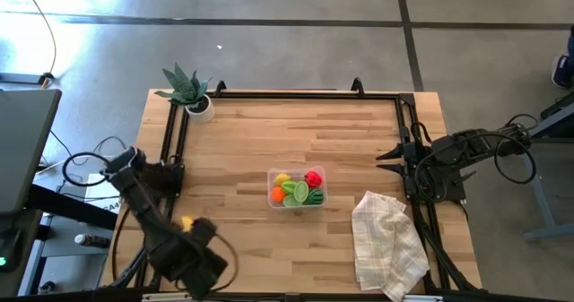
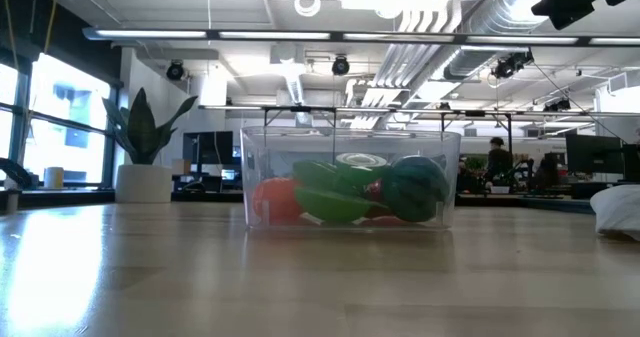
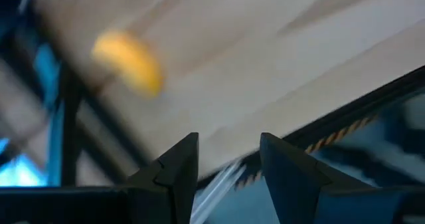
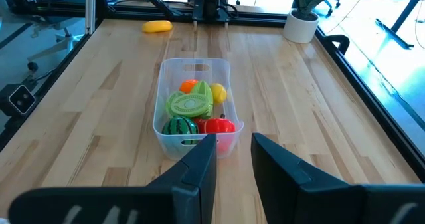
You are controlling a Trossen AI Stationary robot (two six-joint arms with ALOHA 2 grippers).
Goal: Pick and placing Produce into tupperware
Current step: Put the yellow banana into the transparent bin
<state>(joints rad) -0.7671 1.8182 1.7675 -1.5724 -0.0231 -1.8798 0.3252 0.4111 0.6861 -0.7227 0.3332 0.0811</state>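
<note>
The clear tupperware (image 1: 297, 187) (image 4: 194, 68) stands mid-table on its base. It holds an orange (image 4: 189, 86), a lemon (image 4: 218, 92), green pieces (image 4: 189, 104), a watermelon (image 4: 179, 126) and a red pepper (image 4: 216, 125). A yellow banana (image 1: 186, 223) (image 3: 129, 61) lies on the wood near the front left corner. My left gripper (image 1: 197, 259) (image 3: 229, 164) hovers just nearer than the banana, pointing down, open and holding nothing. My right gripper (image 1: 386, 154) (image 4: 234, 151) waits at the right side, open, aimed at the tupperware.
A spiky potted plant (image 1: 188, 91) stands at the far left corner. A white checked cloth (image 1: 387, 244) lies crumpled at the front right. A black frame rail (image 1: 287, 94) borders the table. Bare wood lies between the banana and the tupperware.
</note>
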